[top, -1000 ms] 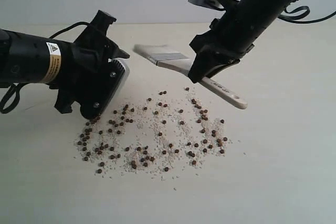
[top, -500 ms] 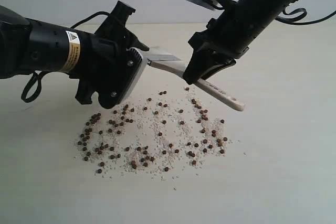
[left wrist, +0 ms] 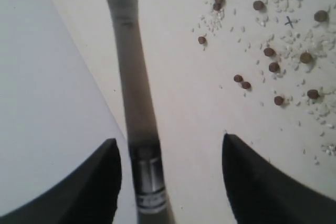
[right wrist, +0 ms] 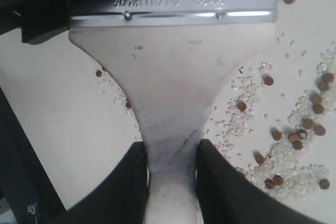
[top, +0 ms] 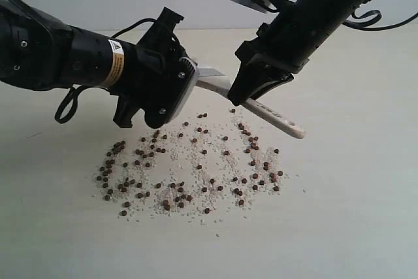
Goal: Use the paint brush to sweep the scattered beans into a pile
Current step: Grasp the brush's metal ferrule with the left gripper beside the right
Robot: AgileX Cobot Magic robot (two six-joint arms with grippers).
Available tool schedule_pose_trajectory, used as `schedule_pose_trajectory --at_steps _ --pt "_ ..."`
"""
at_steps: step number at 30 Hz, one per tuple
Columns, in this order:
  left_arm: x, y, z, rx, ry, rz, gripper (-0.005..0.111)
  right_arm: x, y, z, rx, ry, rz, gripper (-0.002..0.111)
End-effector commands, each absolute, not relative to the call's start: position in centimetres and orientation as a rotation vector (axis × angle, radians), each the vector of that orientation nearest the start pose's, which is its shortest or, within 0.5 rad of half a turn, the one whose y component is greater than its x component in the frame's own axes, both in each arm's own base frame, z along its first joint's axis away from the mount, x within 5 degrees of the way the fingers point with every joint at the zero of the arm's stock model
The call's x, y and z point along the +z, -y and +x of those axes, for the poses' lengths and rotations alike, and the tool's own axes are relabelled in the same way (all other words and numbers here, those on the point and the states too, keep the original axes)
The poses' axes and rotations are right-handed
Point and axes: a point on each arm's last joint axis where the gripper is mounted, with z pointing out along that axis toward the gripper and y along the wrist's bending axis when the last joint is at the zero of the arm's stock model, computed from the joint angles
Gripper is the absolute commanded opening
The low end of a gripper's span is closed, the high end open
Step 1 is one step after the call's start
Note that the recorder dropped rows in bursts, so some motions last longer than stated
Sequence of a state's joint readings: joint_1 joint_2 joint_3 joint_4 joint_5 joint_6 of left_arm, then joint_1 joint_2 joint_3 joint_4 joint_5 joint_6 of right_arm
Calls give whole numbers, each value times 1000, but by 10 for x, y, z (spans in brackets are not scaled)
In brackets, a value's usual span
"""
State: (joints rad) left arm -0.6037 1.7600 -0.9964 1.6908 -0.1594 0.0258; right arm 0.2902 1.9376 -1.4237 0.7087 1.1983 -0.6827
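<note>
Obs.: the beans (top: 199, 166) lie as a loose, wide scatter mixed with whitish grit on the middle of the surface (top: 353, 194). No pile formed yet.

The paint brush (right wrist: 173, 77) is held on the far-edge side of the scatter, tilted, with its handle end lowest, toward the right edge. Whether that end touches the surface I cannot tell.

The right gripper (right wrist: 172, 153) has its jaws closed partway, pinching the narrow neck of the wooden handle just behind the flare.

The left gripper (left wrist: 168, 142) has its jaws spread wide and holds nothing. They straddle the ferrule end of the brush, seen edge-on close to one jaw. No contact visible.

Handling (judgement):
- Brush is light. Handle and ferrule are stiff, bristles soft and yielding.
- The metal ferrule looks smooth and likely slippery, and gripping the bristles would splay them.
- Best hold is the wood, across the flat faces or at the neck, where the taper resists sliding.
- Beans are tiny, round and light, so they will probably roll and skip. Short, low, gentle strokes inward suit them.
</note>
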Motion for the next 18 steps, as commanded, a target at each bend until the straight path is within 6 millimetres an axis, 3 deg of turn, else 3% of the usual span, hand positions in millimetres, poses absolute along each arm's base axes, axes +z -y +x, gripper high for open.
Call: schedule_pose_trajectory --at_steps 1,8,11,16,18 --pt "194 229 302 403 -835 2124 44 222 -163 347 993 -2702 -997 0" --pt "190 233 308 400 -835 2126 24 222 -163 347 993 -2702 -997 0" --pt "194 235 310 378 -868 2089 0 222 -163 347 993 -2702 -997 0" --pt "195 235 311 365 -901 2064 0 222 -163 347 1005 -2727 -963 2" --pt "195 237 310 381 -902 2068 0 222 -163 347 1009 -2741 -941 20"
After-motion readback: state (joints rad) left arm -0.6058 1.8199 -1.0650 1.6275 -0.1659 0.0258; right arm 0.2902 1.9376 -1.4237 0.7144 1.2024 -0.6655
